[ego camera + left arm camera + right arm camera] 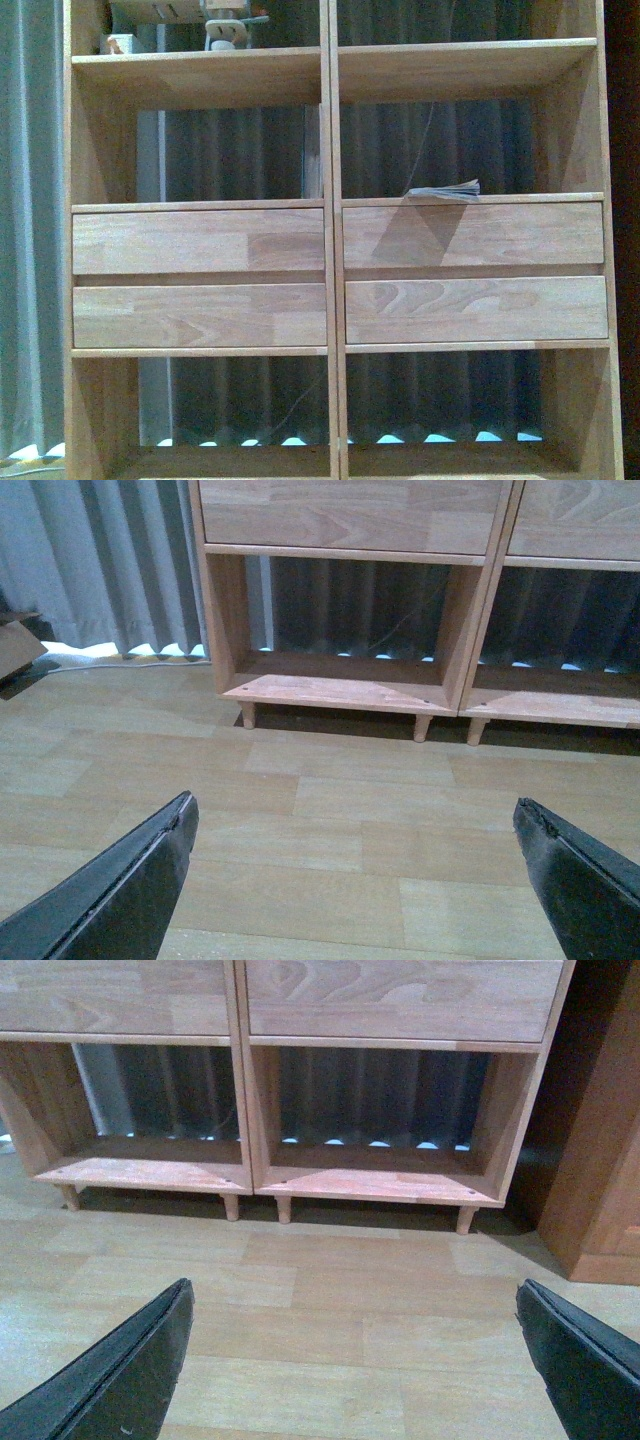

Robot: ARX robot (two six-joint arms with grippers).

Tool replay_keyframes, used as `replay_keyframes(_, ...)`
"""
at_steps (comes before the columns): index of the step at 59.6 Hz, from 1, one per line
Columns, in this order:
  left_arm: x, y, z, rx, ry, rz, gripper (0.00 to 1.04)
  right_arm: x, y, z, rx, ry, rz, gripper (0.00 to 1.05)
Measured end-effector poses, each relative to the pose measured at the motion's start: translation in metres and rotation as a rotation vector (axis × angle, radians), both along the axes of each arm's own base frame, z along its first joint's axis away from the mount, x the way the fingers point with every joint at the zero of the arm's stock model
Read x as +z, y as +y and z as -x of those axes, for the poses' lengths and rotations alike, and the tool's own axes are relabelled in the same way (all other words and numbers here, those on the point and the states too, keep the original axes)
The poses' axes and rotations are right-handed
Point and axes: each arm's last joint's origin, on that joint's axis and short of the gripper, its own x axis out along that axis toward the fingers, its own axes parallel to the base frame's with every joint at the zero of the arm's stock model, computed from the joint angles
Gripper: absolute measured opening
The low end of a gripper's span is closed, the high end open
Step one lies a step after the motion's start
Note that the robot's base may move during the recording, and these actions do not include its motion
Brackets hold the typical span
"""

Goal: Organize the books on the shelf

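The light-brown wooden shelf [331, 250] fills the front view, with two drawer fronts on each side of its central double upright. A thin pale book [447, 190] lies flat on the board above the right drawers; its cover print is too dim to read. The thick teal book stands upright in the left compartment above the drawers. My left gripper [352, 805] is open and empty above the wood floor, facing the shelf's bottom left compartment [340, 690]. My right gripper [353, 1288] is open and empty above the floor, before the shelf's bottom compartments [375, 1182]. Neither arm shows in the front view.
A grey curtain [30, 250] hangs behind and left of the shelf. Small objects [225, 25] stand in the top left compartment. A cardboard flap [15, 645] lies on the floor to the left. A dark brown cabinet [600, 1160] stands right of the shelf.
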Motion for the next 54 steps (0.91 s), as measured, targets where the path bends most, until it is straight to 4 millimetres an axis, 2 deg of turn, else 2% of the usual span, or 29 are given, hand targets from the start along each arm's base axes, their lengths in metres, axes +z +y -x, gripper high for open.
replay_keyframes(54, 0.0, 0.0, 0.0, 0.0, 0.0, 0.0, 0.97, 0.0, 0.0, 0.0, 0.0, 0.0, 0.0, 0.98)
